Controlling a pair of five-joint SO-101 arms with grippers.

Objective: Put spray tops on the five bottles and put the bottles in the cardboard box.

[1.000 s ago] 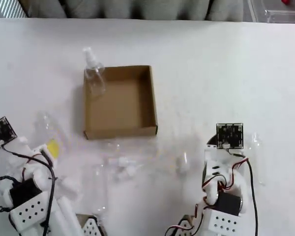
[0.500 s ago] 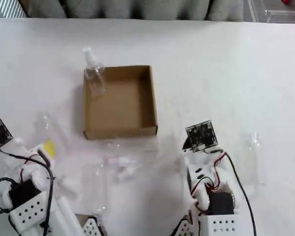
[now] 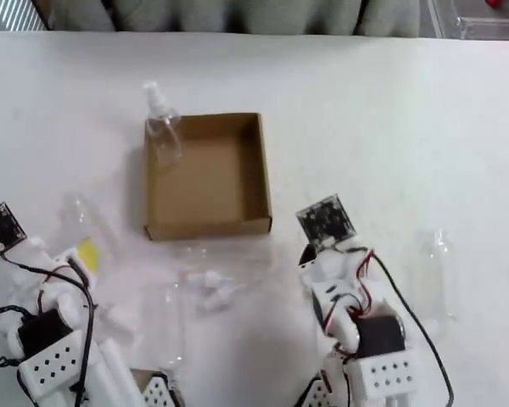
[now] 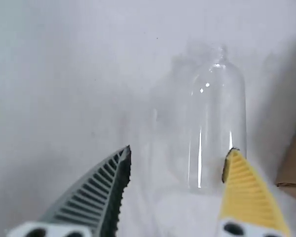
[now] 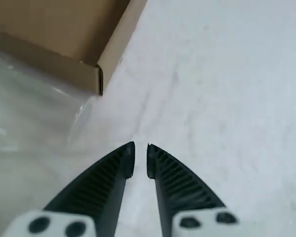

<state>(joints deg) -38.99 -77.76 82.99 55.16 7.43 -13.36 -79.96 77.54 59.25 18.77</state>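
The cardboard box [image 3: 208,227] sits open at mid table. A clear bottle with a white spray top [image 3: 163,127] stands at its far left corner. Bare clear bottles lie left of the box [image 3: 81,216], in front of it [image 3: 165,322] and far right [image 3: 441,254]. Small white spray tops [image 3: 210,287] lie before the box. My left gripper [image 4: 180,149] is open, and a topless clear bottle [image 4: 217,123] lies just past its fingertips, nearer the yellow finger [image 4: 244,192]. My right gripper [image 5: 139,147] is shut on nothing, low over the table near the box's front right corner [image 5: 98,74].
The left arm [image 3: 42,331] occupies the front left and the right arm [image 3: 348,297] the front middle-right. A clear bottle [image 5: 34,113] lies beside the box corner in the right wrist view. Open white table stretches to the right and behind the box.
The right arm swung left, away from the far-right bottle and toward the box's front right corner. The left arm hardly moved.
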